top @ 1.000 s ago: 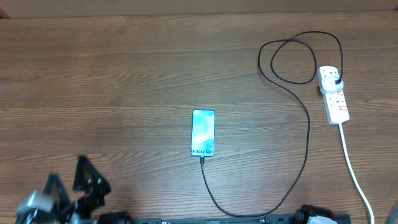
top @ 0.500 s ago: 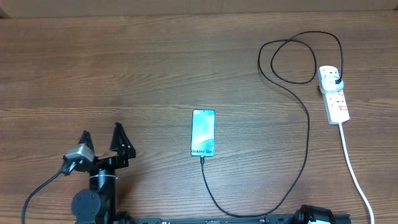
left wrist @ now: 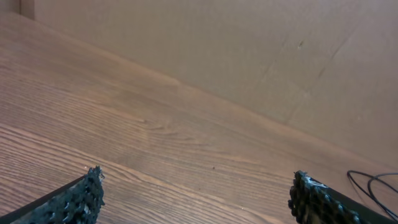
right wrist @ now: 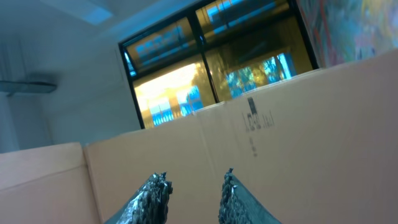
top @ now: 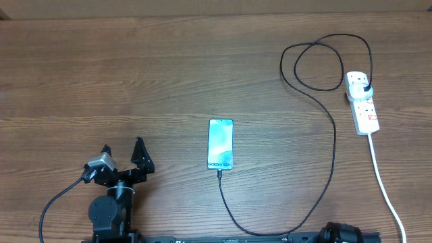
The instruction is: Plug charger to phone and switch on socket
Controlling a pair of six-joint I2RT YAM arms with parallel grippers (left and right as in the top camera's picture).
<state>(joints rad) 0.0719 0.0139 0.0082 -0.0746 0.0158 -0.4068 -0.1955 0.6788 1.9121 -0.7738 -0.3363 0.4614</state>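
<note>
Flat near the middle of a brown, wood-grained table (top: pixel 135 67): slim rectangular phone (top: pixel 221 144), black-edged, glossy light-blue screen up, long axis running 12 to 6. Meeting its 6 o'clock short edge, the small tip of the charger (top: pixel 334 145), a thin black cable sweeping toward 5 o'clock along the near table edge, climbing at 3 o'clock of the phone, then curling into a loose double loop at about 1 o'clock. Ending in a blocky white adapter (top: pixel 365 88) seated in the far outlet of the socket (top: pixel 364 111), a white, elongated plastic strip at 2 to 3 o'clock of the phone, dotted with small red switches (top: pixel 368 101), on or off too small to tell. Trailing from its 6 o'clock end, a thicker white cord (top: pixel 386 189) running off the near edge. At 8 o'clock of the phone, well apart from it, left gripper (top: pixel 123 146): released, spread wide, empty, above the wood. From the wrist, two dark fingers (left wrist: pixel 78 200) with knobbly, ridged pads at the lower corners, plain cardboard wall (left wrist: pixel 249 50) beyond the table. Right gripper (right wrist: pixel 193 180): tilted upward toward more cardboard and a lit window (right wrist: pixel 205 56), rough-textured tips narrowly parted, nothing between them.
</note>
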